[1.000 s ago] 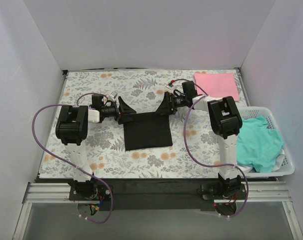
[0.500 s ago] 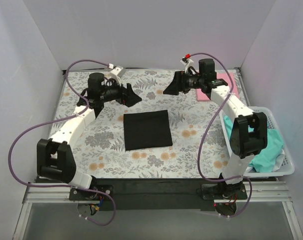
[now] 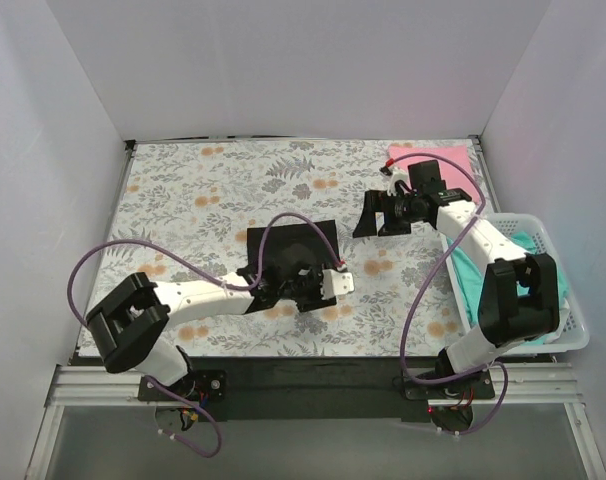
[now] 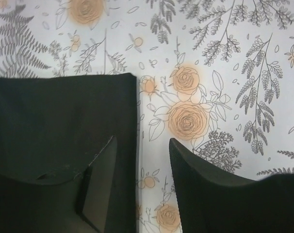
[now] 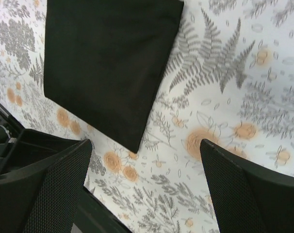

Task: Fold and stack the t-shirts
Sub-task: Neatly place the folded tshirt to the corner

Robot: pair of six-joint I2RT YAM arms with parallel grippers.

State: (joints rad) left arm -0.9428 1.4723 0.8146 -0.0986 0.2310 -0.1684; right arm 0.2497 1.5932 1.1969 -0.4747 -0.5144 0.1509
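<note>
The near part of the black t-shirt point(image 3: 291, 243) is hidden in the top view by the left gripper point(image 3: 305, 287) and its wrist. The teal t-shirt point(image 3: 465, 275) in the basket point(image 3: 573, 320) at the table's right edge is mostly covered by the right arm. The pink t-shirt point(image 3: 445, 163), at the far right corner, is partly masked by the right wrist.

Folded t-shirt point(image 3: 293, 250) mid-table, second t-shirt point(image 3: 438, 165) far right, basket point(image 3: 573, 320) right
</note>
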